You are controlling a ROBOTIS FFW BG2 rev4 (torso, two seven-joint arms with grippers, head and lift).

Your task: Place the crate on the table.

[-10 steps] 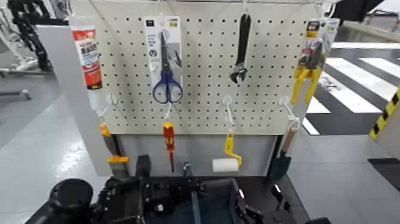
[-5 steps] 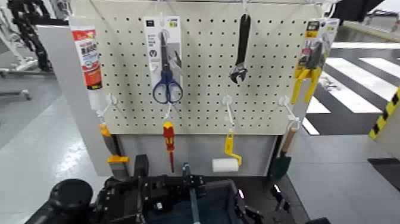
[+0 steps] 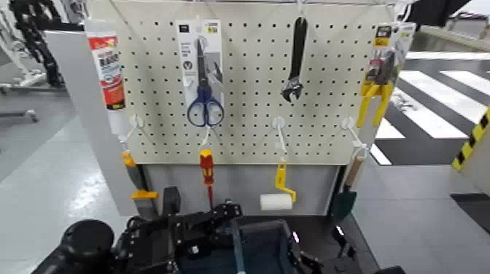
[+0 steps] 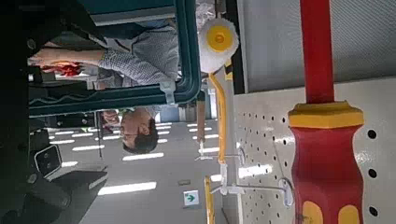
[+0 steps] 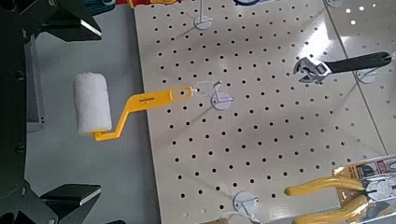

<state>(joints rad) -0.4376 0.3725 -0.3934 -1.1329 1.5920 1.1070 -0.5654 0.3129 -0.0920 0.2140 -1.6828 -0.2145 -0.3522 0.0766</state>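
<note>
The dark blue-grey crate point(image 3: 268, 246) rests low at the bottom of the head view, on the black table point(image 3: 321, 227) before the pegboard. Its thin blue centre handle point(image 3: 237, 244) stands upright. My left gripper point(image 3: 221, 213) hovers at the handle's far end, open, its fingers spread and off the handle. My right gripper point(image 5: 86, 110) is open with nothing between its fingers; in the head view it shows as dark parts point(image 3: 319, 264) by the crate's right side. A blue-green frame point(image 4: 190, 51) crosses the left wrist view; I cannot tell whether it belongs to the crate.
The cream pegboard point(image 3: 248, 87) rises just behind the crate, with scissors point(image 3: 204, 87), a wrench point(image 3: 294, 62), pliers point(image 3: 379, 80), a red screwdriver point(image 3: 207, 175) and a yellow paint roller point(image 3: 277, 195) hanging low. A person in a striped shirt point(image 4: 140, 58) appears in the left wrist view.
My left gripper, shut on the crate's handle a second ago, has opened and its fingers have risen off the handle. The crate has stayed in place.
</note>
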